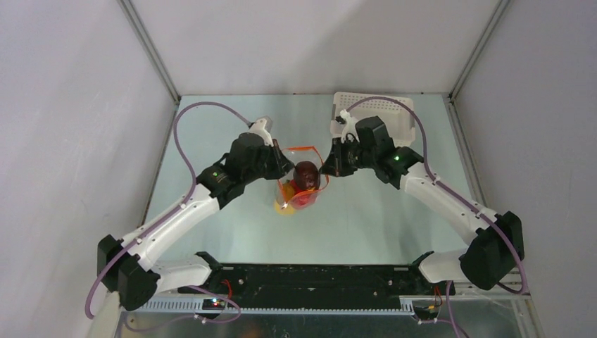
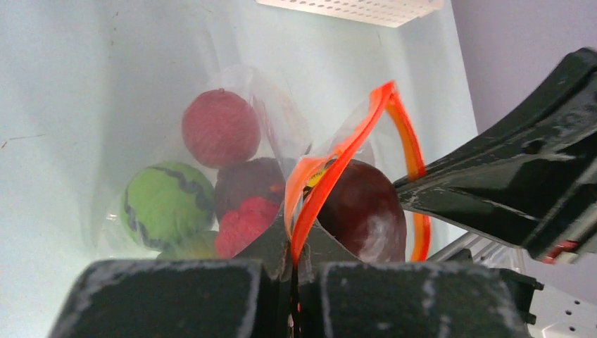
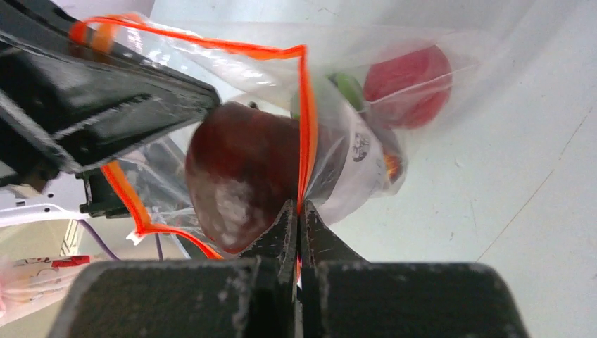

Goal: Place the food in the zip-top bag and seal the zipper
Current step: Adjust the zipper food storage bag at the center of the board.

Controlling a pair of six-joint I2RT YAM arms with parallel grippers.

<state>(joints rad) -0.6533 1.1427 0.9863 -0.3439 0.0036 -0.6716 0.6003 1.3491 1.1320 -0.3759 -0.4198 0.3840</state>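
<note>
The clear zip-top bag (image 1: 301,191) hangs between both grippers above the table. My left gripper (image 2: 301,246) is shut on one side of its orange-red zipper (image 2: 338,158). My right gripper (image 3: 300,211) is shut on the opposite side of the zipper (image 3: 305,127). A dark maroon fruit (image 3: 243,169) sits in the bag's open mouth between the two strips. Lower in the bag lie a red ball (image 2: 220,128), a green striped ball (image 2: 167,204) and a raspberry-red one (image 2: 243,222). In the top view both grippers (image 1: 288,169) (image 1: 325,171) flank the maroon fruit (image 1: 305,174).
A white perforated basket (image 1: 373,113) stands at the back right of the table, behind my right arm. Grey walls close in the table on three sides. The arms' bases and a black rail (image 1: 317,278) run along the near edge.
</note>
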